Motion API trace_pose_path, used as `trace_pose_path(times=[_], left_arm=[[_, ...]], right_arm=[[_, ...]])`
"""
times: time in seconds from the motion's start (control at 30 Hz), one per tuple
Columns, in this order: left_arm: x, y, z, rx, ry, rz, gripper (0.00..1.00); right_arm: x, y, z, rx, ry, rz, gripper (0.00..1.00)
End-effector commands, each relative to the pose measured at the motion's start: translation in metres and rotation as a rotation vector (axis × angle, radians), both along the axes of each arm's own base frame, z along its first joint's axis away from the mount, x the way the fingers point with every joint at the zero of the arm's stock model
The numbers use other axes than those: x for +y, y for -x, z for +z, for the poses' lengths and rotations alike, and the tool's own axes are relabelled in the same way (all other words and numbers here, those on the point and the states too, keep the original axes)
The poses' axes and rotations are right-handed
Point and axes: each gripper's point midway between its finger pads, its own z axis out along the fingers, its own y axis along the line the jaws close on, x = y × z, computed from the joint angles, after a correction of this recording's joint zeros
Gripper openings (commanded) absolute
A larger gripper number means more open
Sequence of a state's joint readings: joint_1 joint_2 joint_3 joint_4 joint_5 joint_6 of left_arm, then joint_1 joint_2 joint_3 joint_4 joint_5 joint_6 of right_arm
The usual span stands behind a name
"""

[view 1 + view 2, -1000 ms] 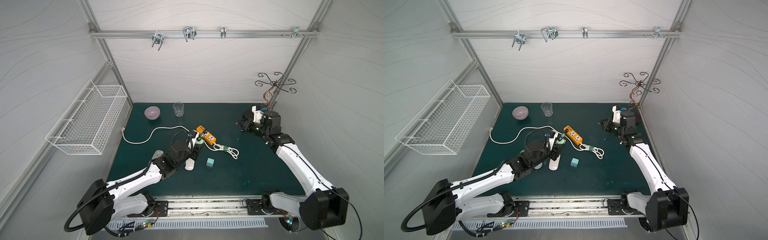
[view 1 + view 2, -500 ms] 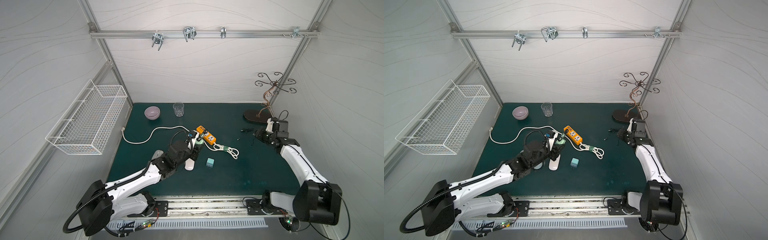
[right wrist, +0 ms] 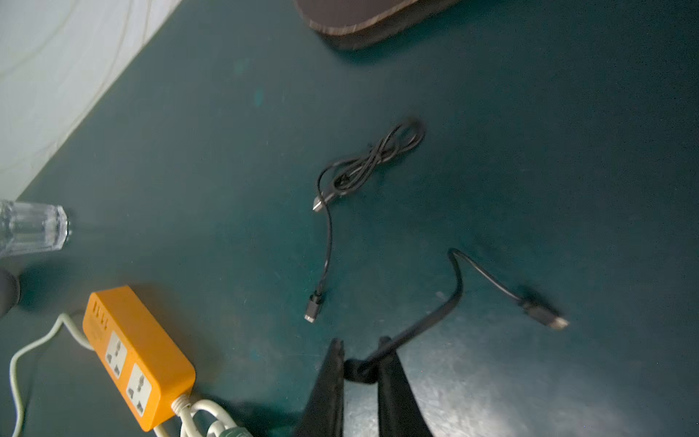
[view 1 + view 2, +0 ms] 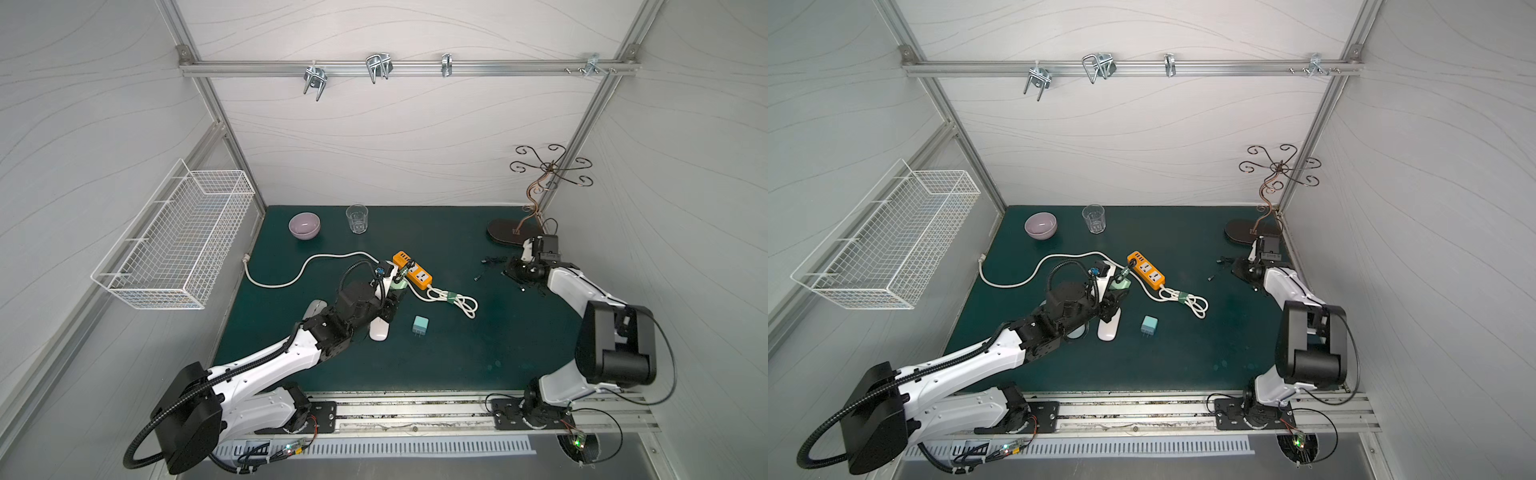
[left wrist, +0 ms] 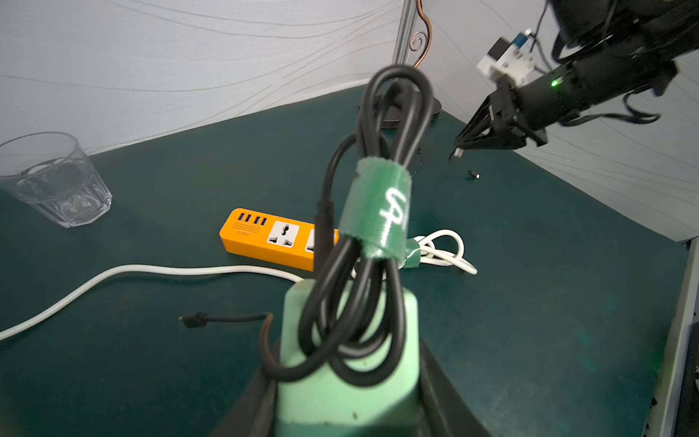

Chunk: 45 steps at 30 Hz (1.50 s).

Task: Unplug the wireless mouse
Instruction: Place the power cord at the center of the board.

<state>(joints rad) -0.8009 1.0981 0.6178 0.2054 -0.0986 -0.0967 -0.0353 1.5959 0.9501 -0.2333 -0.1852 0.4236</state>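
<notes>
A white wireless mouse [image 4: 379, 331] [image 4: 1108, 329] lies on the green mat, directly below my left gripper [image 4: 390, 300] [image 5: 348, 401]. That gripper is shut on a mint-green charger block [image 5: 348, 389] [image 4: 1120, 285]. A black cable bundle [image 5: 378, 159] with a green strap hangs in front of the block, and its plug end [image 5: 193, 320] dangles free. Low over the mat at the right, my right gripper [image 4: 510, 272] [image 3: 361, 353] is shut on a thin black cable [image 3: 459, 278]; the cable's USB plug [image 3: 544, 316] lies on the mat.
An orange power strip [image 4: 412, 275] [image 3: 132, 352] with a white cord lies mid-mat. A grey mouse [image 4: 313, 309] sits half under my left arm. A teal plug cube [image 4: 420, 325], a loose black cable [image 3: 363, 166], a glass [image 4: 357, 219], a bowl [image 4: 304, 225] and a stand base [image 4: 509, 235] are around.
My right arm has drawn back to the right and come down close to the mat, still shut on the black cable. The left arm has not moved.
</notes>
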Motion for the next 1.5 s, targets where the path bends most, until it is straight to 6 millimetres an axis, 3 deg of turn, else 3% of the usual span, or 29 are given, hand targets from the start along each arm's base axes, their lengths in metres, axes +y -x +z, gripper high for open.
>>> trace_pose_path(times=[0.0, 0.23, 0.47, 0.7, 0.87, 1.07, 1.3, 1.47], left_arm=[[0.004, -0.001, 0.018, -0.060, 0.024, 0.016, 0.14], [0.005, -0.002, 0.016, -0.061, 0.015, 0.021, 0.14], [0.000, -0.001, 0.015, -0.045, 0.014, -0.003, 0.14], [0.003, 0.000, 0.017, -0.051, 0.014, -0.002, 0.14], [-0.005, 0.004, 0.017, -0.032, 0.021, -0.045, 0.14], [-0.017, 0.011, 0.015, 0.010, 0.042, -0.108, 0.14], [-0.038, 0.028, 0.023, 0.064, 0.107, -0.248, 0.14], [-0.042, 0.032, 0.032, 0.066, 0.147, -0.275, 0.13]], right_arm=[[0.030, 0.001, -0.016, 0.040, -0.102, 0.073, 0.00], [0.046, 0.008, -0.045, 0.113, -0.143, 0.101, 0.02], [0.040, -0.001, -0.059, 0.149, -0.118, 0.080, 0.05], [0.034, 0.002, -0.061, 0.169, -0.097, 0.061, 0.43], [0.037, 0.008, -0.034, 0.104, -0.100, 0.059, 0.51], [0.055, 0.021, 0.031, -0.044, -0.099, 0.106, 0.55], [0.136, 0.076, 0.122, -0.333, -0.332, 0.362, 0.37], [0.174, 0.112, 0.138, -0.354, -0.408, 0.504, 0.29]])
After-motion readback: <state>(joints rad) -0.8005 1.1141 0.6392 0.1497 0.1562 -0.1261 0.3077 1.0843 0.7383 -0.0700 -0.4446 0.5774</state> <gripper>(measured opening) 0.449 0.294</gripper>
